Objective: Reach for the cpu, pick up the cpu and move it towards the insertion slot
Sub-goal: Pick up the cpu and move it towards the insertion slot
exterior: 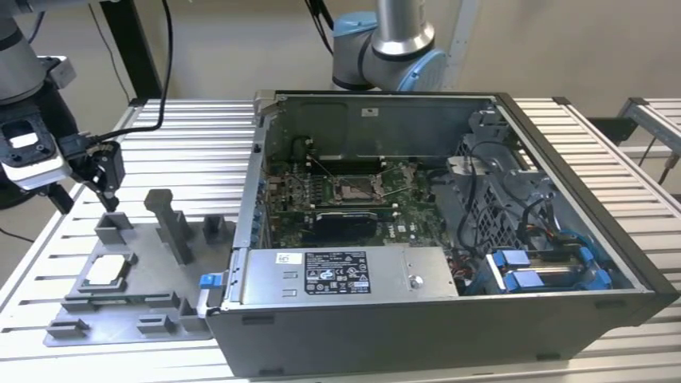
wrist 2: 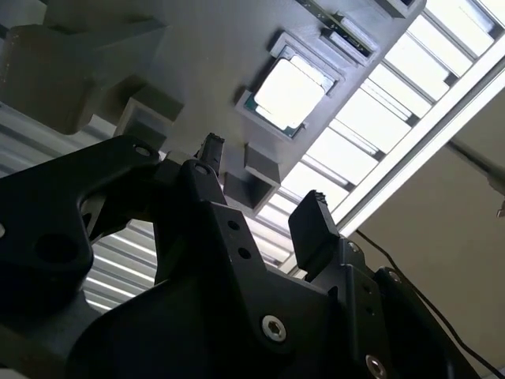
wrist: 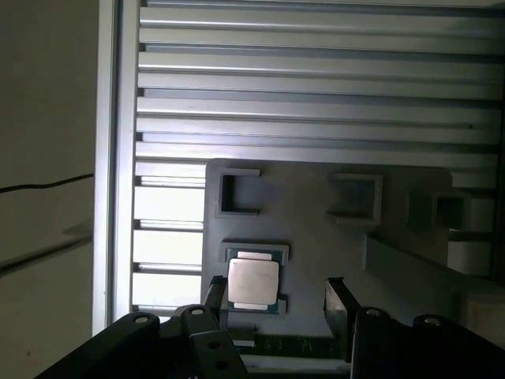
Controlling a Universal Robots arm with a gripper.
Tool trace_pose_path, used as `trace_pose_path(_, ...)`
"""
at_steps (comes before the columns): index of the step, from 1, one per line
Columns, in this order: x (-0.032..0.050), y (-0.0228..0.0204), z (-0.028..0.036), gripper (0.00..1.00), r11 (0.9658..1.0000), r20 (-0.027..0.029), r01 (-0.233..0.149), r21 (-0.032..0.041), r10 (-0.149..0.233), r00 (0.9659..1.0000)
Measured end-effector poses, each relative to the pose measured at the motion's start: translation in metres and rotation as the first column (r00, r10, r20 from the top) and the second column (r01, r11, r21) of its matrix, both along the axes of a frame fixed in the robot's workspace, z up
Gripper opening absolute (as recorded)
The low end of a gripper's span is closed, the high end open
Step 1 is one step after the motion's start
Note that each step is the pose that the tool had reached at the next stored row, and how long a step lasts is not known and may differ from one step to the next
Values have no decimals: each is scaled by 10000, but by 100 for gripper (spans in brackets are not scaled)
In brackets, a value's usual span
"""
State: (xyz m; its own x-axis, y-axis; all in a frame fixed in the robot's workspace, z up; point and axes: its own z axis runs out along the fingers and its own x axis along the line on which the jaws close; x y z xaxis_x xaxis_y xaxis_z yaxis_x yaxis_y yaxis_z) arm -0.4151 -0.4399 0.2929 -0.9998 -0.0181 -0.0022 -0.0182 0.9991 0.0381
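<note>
Exterior view: on its left, your gripper (exterior: 101, 187) hangs above the end of the grey tray (exterior: 127, 319) farther from the camera, clear of the tray and holding nothing. The cpu (exterior: 107, 272) lies flat in its square recess in the tray, silvery top up, nearer the camera than the gripper and not touched by it. The slot (exterior: 355, 189) sits well apart near the exterior view's middle, on the green board inside the open case (exterior: 426, 327), with its shiny frame around a dark centre. Tray and case both rest on the slatted table (exterior: 181, 152), and the tray lies just beside the case's wall. In the second wrist view you look past two black fingers (wrist 2: 316, 225), spread wide with only air between them. The cpu (wrist 2: 288, 93) is beyond their tips in its recess. In the first wrist view the same spread fingers (wrist: 338, 300) frame the tray, and the cpu (wrist: 252, 283) lies between them, closer to one finger than the other.
</note>
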Motion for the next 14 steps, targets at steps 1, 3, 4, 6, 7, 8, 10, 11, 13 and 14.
trace_pose_path(1,0,0,-1,100,10000,1,0,1,0,10000)
trace_pose_path(3,0,0,-6,100,10000,2,-1,1,1,10000)
trace_pose_path(4,0,0,-8,100,10000,1,0,1,0,10000)
trace_pose_path(6,0,0,-13,100,10000,1,1,1,-1,10000)
trace_pose_path(7,0,0,-17,100,10000,2,1,1,-1,10000)
trace_pose_path(8,0,-1,-20,100,10000,1,1,1,-1,10000)
trace_pose_path(10,1,-2,-27,100,10000,0,-2,0,2,10000)
trace_pose_path(11,1,-3,-31,100,10000,0,-2,-1,2,10000)
trace_pose_path(13,0,-5,-38,100,10000,0,0,0,0,10000)
trace_pose_path(14,0,-7,-43,100,10000,1,0,1,0,10000)
